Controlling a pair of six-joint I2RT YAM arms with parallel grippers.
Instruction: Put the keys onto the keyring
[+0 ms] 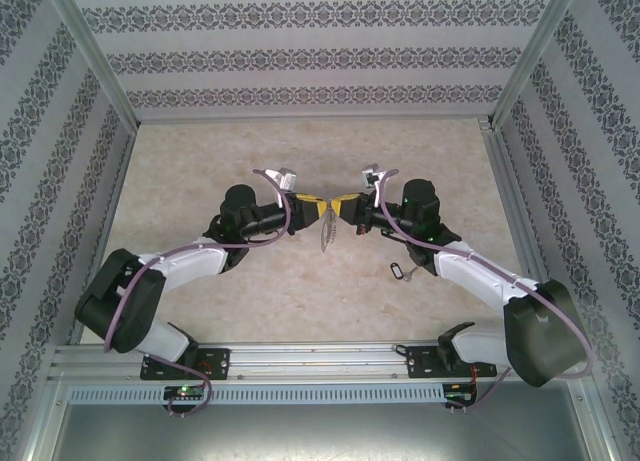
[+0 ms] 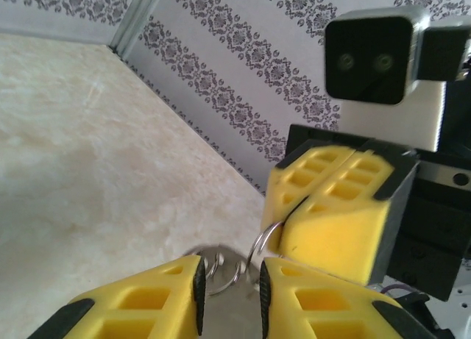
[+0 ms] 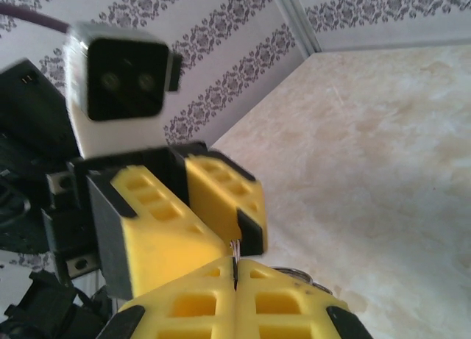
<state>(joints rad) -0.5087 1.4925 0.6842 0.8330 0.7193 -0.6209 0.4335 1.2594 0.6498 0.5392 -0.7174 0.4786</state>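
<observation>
My two grippers meet tip to tip above the middle of the table. The right gripper is shut on the thin wire of the keyring, whose silver loop hangs below the tips. In the left wrist view, my left gripper has its jaws a small way apart. Coils of the ring lie in the gap, and none clearly touches both pads. The right gripper faces it closely. One small key with a black-rimmed tag lies on the table by the right forearm.
Patterned walls close in the table at the back and both sides. A metal rail with the arm bases runs along the near edge. Both forearms slant inward from the lower corners.
</observation>
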